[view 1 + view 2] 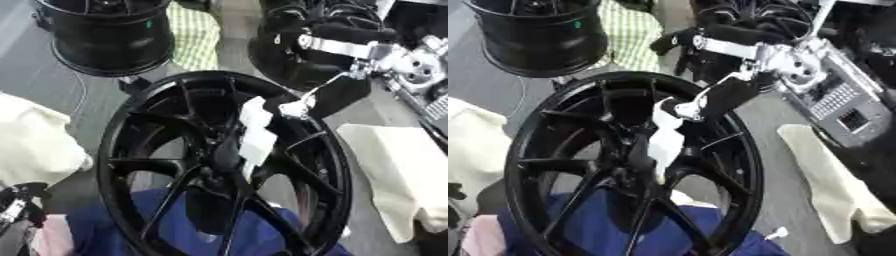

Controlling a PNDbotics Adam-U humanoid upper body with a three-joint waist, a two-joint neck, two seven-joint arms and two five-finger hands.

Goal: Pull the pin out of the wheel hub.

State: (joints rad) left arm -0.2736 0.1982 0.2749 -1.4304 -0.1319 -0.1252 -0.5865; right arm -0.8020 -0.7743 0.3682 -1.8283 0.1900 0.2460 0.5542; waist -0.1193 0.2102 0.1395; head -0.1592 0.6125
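The black spoked wheel hub stands tilted in the middle of both views. My right arm comes in from the upper right, silver at the wrist. My right hand is over the hub's upper right, and a separate white piece stands by the hub's centre. The pin is hidden behind the white part and the spokes. A black piece at the lower left edge looks like my left hand, mostly cut off by the frame.
A second black rim stands at the top left and more black wheel parts at the top centre. Cream cloths lie left and right. Blue cloth lies under the hub. The grey casing at right is part of my right arm.
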